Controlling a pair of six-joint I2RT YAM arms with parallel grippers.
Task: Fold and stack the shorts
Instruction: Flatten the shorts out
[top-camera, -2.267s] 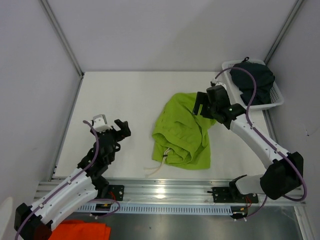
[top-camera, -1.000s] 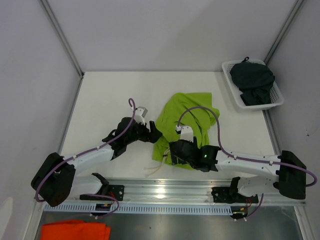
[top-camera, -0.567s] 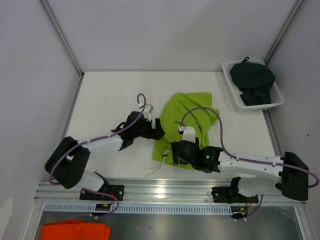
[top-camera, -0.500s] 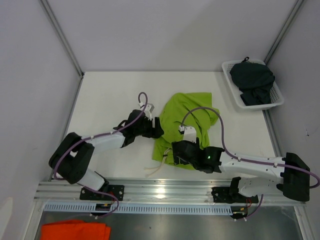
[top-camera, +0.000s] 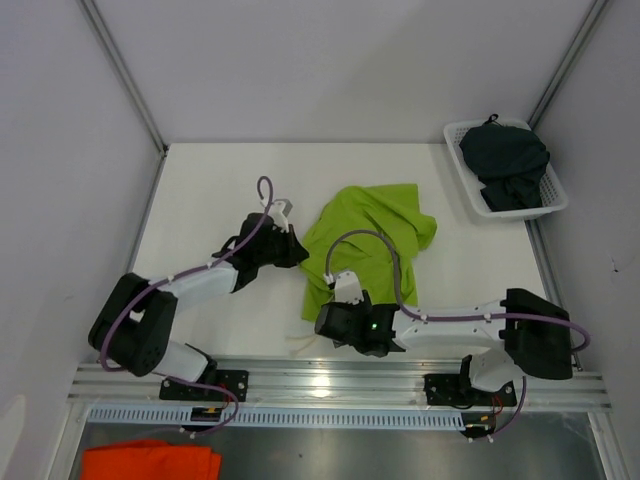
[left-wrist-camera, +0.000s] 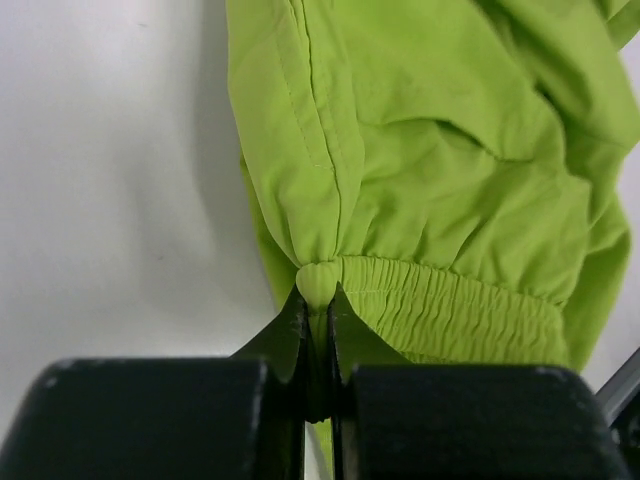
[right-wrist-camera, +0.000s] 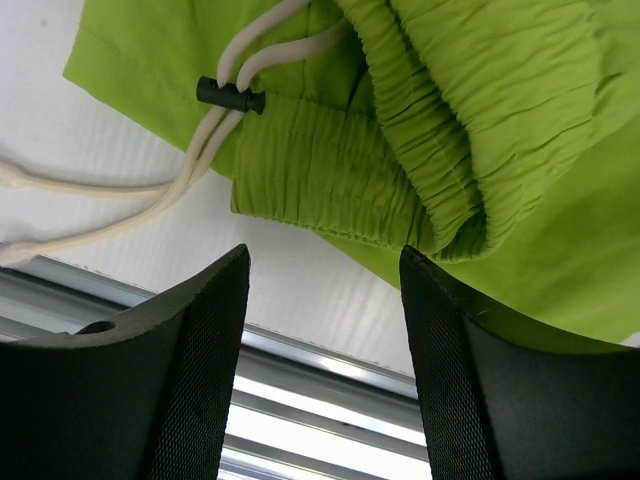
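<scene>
Pinched a fold of the lime green shorts (left-wrist-camera: 420, 180) tight in the left end effector (left-wrist-camera: 317, 305). Held the right end effector (right-wrist-camera: 325, 290) open and empty, drawstring (right-wrist-camera: 150, 200) ends beyond it cut off.

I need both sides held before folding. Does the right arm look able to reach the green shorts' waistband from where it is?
Likely yes. The right gripper is open just short of the waistband of the lime green shorts, and nothing lies between them.

no readable text, labels, brands or numbers anywhere
</scene>
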